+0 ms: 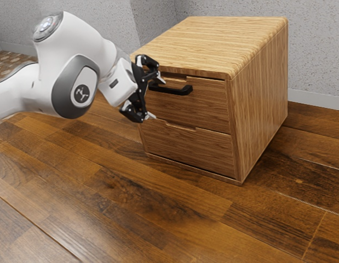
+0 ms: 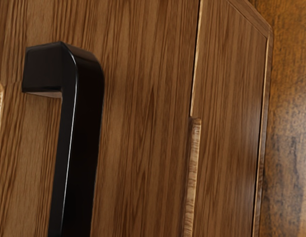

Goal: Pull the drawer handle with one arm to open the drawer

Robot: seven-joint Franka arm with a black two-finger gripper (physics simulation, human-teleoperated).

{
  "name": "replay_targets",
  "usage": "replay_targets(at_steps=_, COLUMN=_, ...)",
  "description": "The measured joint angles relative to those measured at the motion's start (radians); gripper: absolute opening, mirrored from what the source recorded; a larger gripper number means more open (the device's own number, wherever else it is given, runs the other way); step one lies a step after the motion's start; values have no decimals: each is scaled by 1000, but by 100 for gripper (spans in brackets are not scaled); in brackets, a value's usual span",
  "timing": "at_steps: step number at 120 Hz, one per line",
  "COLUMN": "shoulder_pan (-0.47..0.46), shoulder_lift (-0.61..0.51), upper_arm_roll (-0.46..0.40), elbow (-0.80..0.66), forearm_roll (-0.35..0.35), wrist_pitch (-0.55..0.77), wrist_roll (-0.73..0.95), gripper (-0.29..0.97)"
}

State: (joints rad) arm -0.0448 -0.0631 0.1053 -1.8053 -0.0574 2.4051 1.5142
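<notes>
Count: 1 arm [image 1: 70, 71], 1 claw [image 1: 153, 97], 1 cabinet [image 1: 213, 38], 2 drawers, 1 handle [image 1: 172, 89].

Cabinet was light striped wood with a rounded top slab and stood on the dark plank floor [image 1: 131, 208], close to the grey wall. The drawers were stacked, upper drawer [image 1: 207, 107] over lower drawer [image 1: 185, 148]. Each had a shallow notch cut in its top edge.

The handle was a black bar with rounded corners. It ran horizontally across the upper drawer's front, toward the exterior view's left half of it, standing off the wood on short legs. In the wrist view the handle [image 2: 76, 148] was close up with one bent end visible. Beside it were the upper drawer front [image 2: 143, 98], the seam, the lower drawer front [image 2: 232, 98], then the floor [image 2: 291, 148].

The upper drawer front looked about flush with the lower one. No clear pull-out gap was visible.

The claw was open, fingers spread one above the other at the handle's end on the exterior view's left. The upper fingertip [image 1: 158, 79] was just above that end. The lower one sat down near the seam between the drawers. Nothing was clamped. Couldn't tell if the upper finger touched the bar.

The arm came in from the exterior view's left, wrist angled toward the drawer face.
</notes>
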Motion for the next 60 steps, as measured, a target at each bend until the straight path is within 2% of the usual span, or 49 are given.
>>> replay_targets(at_steps=60, shoulder_pan=-9, shoulder_lift=11, upper_arm_roll=-9, elbow=7, forearm_roll=-5, wrist_pitch=0, wrist_roll=-1, gripper=68)
